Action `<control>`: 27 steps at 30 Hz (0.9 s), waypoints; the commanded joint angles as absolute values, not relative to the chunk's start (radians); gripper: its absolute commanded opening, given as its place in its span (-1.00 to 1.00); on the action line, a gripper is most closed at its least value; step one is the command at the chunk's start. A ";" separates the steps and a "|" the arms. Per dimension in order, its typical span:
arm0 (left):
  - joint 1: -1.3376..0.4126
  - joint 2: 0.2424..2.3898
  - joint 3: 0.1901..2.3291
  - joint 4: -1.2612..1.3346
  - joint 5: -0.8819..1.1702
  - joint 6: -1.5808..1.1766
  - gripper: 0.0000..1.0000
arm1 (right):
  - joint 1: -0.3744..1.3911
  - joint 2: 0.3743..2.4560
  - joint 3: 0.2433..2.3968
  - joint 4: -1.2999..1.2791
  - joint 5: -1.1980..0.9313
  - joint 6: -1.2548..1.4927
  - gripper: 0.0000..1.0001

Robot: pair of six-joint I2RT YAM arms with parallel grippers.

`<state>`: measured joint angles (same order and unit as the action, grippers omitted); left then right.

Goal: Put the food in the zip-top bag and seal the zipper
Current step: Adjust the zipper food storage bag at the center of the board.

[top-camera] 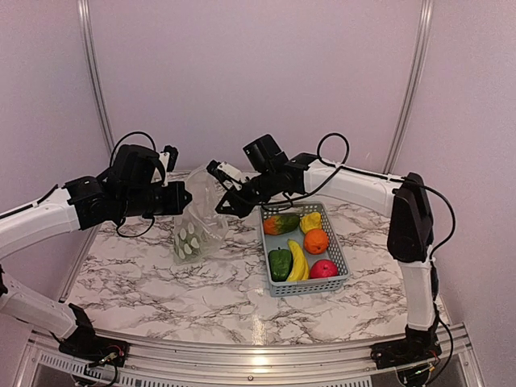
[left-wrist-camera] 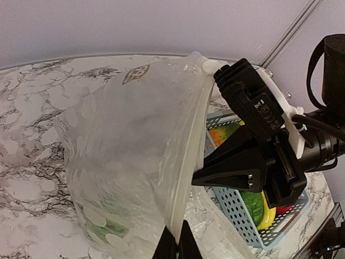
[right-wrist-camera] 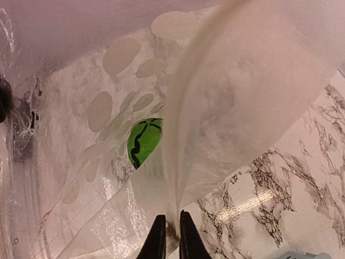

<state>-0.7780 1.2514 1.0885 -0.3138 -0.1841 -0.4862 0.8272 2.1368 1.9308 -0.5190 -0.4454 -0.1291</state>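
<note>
- Currently the zip-top bag (top-camera: 193, 230) hangs between the two arms, at about 9 o'clock from the light-blue basket (top-camera: 310, 286). Its dotted lower part seems to rest on the tabletop (top-camera: 161, 290).
- At the bag's 9 o'clock in the top view, the left claw (left-wrist-camera: 175, 245) has its fingers together, pinched on the mouth edge.
- At the bag's 2 o'clock, the right claw (right-wrist-camera: 171, 237) has its fingers nearly together with the pale rim between them, so I read it as clamped on the bag.
- The zipper (left-wrist-camera: 192, 154) is the thick pale strip running up from the left claw past the right one. Whether the claws hold opposite lips or the same lip, I cannot tell.
- A green black-striped piece (right-wrist-camera: 143, 141) shows through the plastic, seemingly already inside. The banana (top-camera: 298, 260), green pepper (top-camera: 280, 263), orange (top-camera: 316, 240), apple (top-camera: 323, 268) and two more pieces lie in the basket.
- The step in hand, as I judge it, is spreading the mouth for loading.
- To do it well, draw the claws apart slowly along the 9-to-3 line, only until the mouth gapes. Thin film is likely to slip or stretch under a tug.
- Keep the base on the tabletop and the mouth above it, so the green piece cannot roll out.
- Leave the mouth facing 3 o'clock, toward the basket, since one claw must let go to fetch food.
</note>
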 commanded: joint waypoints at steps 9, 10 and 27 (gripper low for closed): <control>-0.780 1.294 1.110 -0.362 -0.357 -0.468 -1.00 | 0.789 1.923 1.754 -0.581 -0.287 0.031 -1.00; -0.781 1.299 1.113 -0.361 -0.359 -0.467 -1.00 | 0.789 1.913 1.738 -0.579 -0.259 0.041 -1.00; -0.781 1.298 1.168 -0.352 -0.268 -0.423 -1.00 | 0.771 1.847 1.771 -0.626 -0.410 -0.119 -0.33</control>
<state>-0.7780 1.3079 1.1358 -0.3244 -0.2878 -0.4465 0.7849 1.9175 1.7405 -0.5900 -0.3817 -0.0410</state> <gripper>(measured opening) 0.017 0.307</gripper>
